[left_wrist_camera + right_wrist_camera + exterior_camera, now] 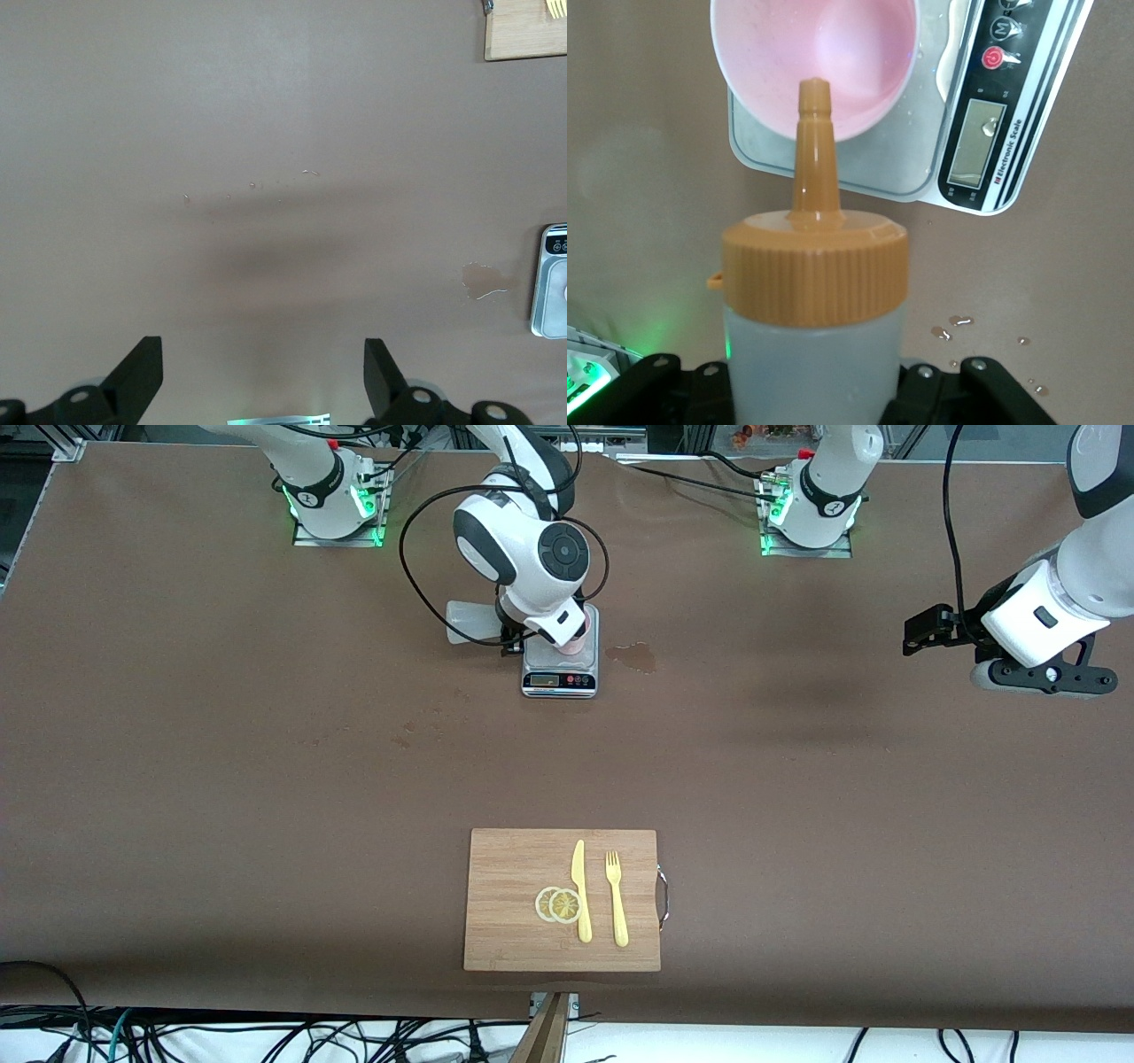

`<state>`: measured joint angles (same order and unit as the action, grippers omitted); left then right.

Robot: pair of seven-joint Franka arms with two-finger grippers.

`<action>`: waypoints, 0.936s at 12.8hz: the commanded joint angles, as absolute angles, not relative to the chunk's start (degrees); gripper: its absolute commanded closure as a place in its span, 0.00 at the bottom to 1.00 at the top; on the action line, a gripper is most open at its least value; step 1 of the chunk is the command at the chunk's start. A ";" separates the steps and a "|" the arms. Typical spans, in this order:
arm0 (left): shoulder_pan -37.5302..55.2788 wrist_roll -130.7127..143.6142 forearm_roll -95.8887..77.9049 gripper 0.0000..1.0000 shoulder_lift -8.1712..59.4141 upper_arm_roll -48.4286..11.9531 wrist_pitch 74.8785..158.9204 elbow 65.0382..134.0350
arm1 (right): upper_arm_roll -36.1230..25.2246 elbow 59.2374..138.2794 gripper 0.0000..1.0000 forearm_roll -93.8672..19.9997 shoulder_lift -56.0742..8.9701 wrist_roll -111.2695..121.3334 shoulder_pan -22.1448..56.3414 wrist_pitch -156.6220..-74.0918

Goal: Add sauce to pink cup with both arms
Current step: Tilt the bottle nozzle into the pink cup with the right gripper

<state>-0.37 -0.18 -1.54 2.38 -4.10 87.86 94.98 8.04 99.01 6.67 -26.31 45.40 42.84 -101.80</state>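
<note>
The right pincer (815, 390) is clamped on the body of the sauce bottle (815, 354), holding it tipped over the pink cup (815, 62), which stands on the platform of a small kitchen scale (560, 666) near the robots' bases. In the right wrist view the orange nozzle (814, 146) points at the cup's mouth, its tip just over the nearest part of the rim, and the cup's inside looks bare, so pouring seems about to start rather than finished. To do this well, the nozzle tip should sit clearly inside the rim before any squeeze, since a tip on the edge would likely send sauce down the cup's outside and onto the scale. Pressure should build gently, because a hard clench could spurt. A wet patch (633, 657) lies on the worktop (266, 779) beside the scale. The left pincer (261, 367) waits with its fingers spread, empty, over bare worktop toward the left arm's end.
</note>
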 commanded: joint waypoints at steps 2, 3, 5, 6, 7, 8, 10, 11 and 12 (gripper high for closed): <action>-0.53 -0.70 -2.02 0.00 0.97 -4.13 87.54 95.89 | 7.91 97.29 1.00 2.04 -27.16 45.70 41.23 -100.37; -0.53 -0.70 -2.02 0.00 0.97 -4.13 87.45 95.89 | 7.91 97.29 1.00 1.15 -27.07 45.70 41.13 -100.55; -0.53 -0.70 -2.02 0.00 1.05 -4.22 87.54 95.89 | 8.00 97.29 1.00 -1.13 -27.07 45.88 40.52 -100.72; -0.53 -0.62 -2.02 0.00 0.97 -4.22 87.45 95.89 | 8.00 97.29 1.00 -2.36 -27.07 46.31 40.17 -100.72; -0.53 -0.62 -2.02 0.00 0.97 -4.31 87.45 95.89 | 7.91 97.29 1.00 -3.94 -26.98 47.45 39.99 -100.72; -0.53 -0.62 -2.02 0.00 0.97 -4.31 87.45 95.89 | 7.91 97.29 1.00 -5.78 -26.98 49.03 38.25 -100.81; -0.53 -0.62 -2.02 0.00 0.97 -4.31 87.45 95.89 | 7.74 97.29 1.00 -9.65 -26.55 52.80 36.13 -100.81; -0.53 -0.62 -2.02 0.00 0.97 -4.22 87.36 95.98 | 7.65 97.21 1.00 -10.71 -26.28 53.87 34.82 -100.81; -0.53 -0.62 -2.02 0.00 1.05 -4.22 87.36 95.89 | 7.56 97.21 1.00 -12.38 -25.84 55.44 33.24 -100.81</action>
